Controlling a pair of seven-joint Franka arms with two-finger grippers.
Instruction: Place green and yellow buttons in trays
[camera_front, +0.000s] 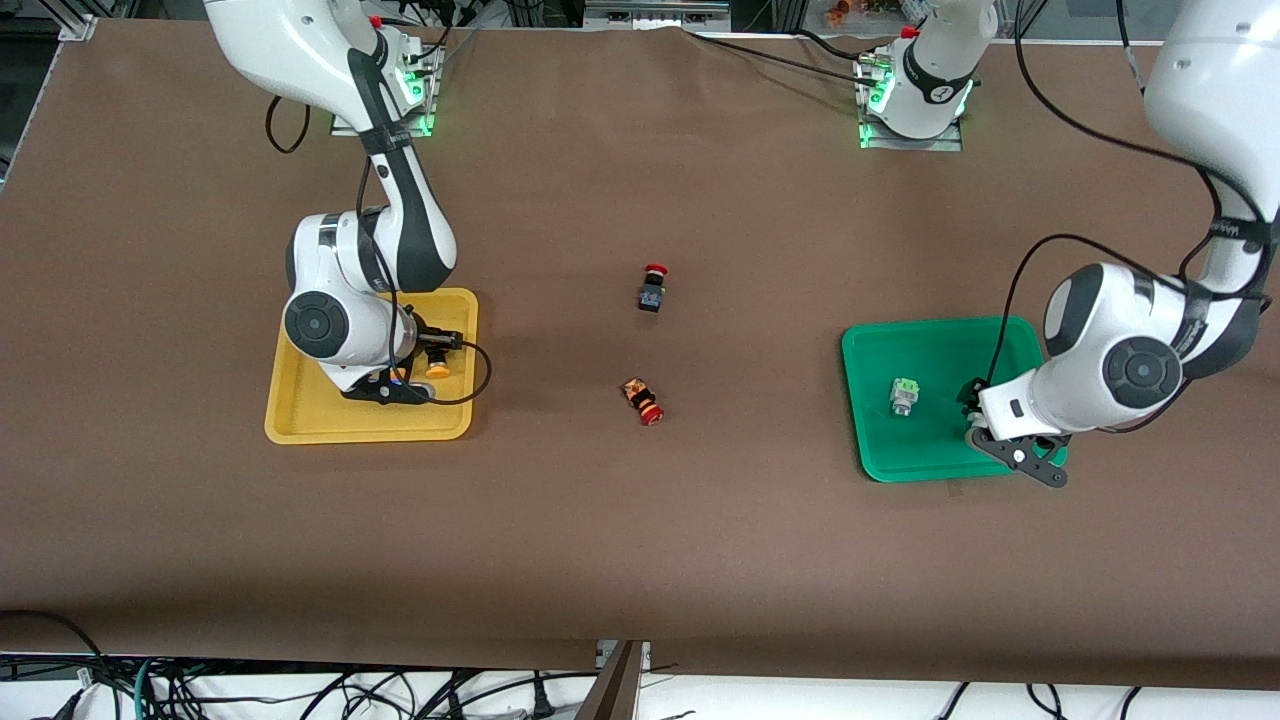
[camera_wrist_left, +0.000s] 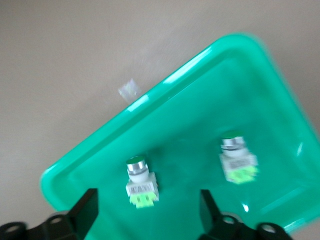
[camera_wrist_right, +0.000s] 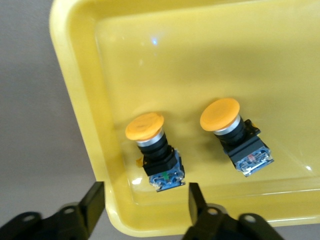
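Two green-and-white buttons (camera_wrist_left: 141, 182) (camera_wrist_left: 238, 159) lie in the green tray (camera_wrist_left: 200, 100). The front view shows one of them (camera_front: 904, 396) in that tray (camera_front: 930, 340); the left hand hides the other. My left gripper (camera_wrist_left: 147, 214) is open and empty, well above one button, over the tray's part nearest the left arm's end (camera_front: 972, 398). Two yellow-capped buttons (camera_wrist_right: 155, 145) (camera_wrist_right: 235, 132) lie in the yellow tray (camera_wrist_right: 200, 60). My right gripper (camera_wrist_right: 145, 207) is open and empty above that tray's rim (camera_front: 320, 420). One yellow cap (camera_front: 437, 371) peeks out beside the right hand (camera_front: 400, 385).
Two red-capped buttons with dark bodies lie on the brown table between the trays, one (camera_front: 652, 287) farther from the front camera, one (camera_front: 643, 400) nearer. The arm bases stand along the table's edge farthest from the camera.
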